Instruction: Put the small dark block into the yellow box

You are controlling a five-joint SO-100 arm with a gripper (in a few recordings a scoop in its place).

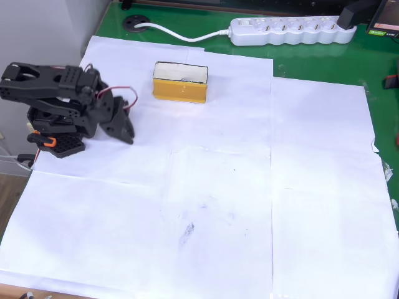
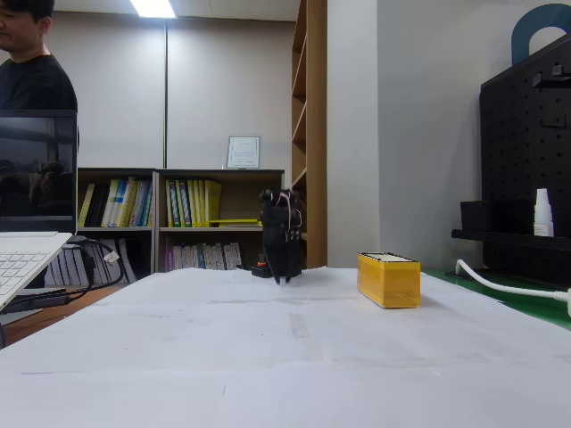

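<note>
**Arm folded at rest, block not located**

Overhead view: we see the black arm [image 1: 62, 103] folded at the left edge of the white paper sheets [image 1: 249, 187] that cover the green tabletop [image 1: 299, 59]. Its gripper [image 1: 124, 128] points down and to the right, tip low over the paper. The jaws look drawn together, though from this angle we cannot tell for certain. The yellow box [image 1: 180, 81] sits near the top of the paper, up and to the right of the gripper and apart from it, its pale inside facing up. A white power strip [image 1: 290, 30] lies beyond it. We cannot find the small dark block on the paper; a faint grey smudge lower down reads as a mark, not a thing. It may be inside the box already, but we cannot confirm this.

Fixed view: the arm [image 2: 282, 234] stands far back, gripper in view in front of its own body. The yellow box [image 2: 389, 279] rests to its right in this picture. A person stands at the left edge.

Our judgement: before any reach, we should locate the block, then part the jaws and approach from straight above, since so small a piece slips easily.
</note>
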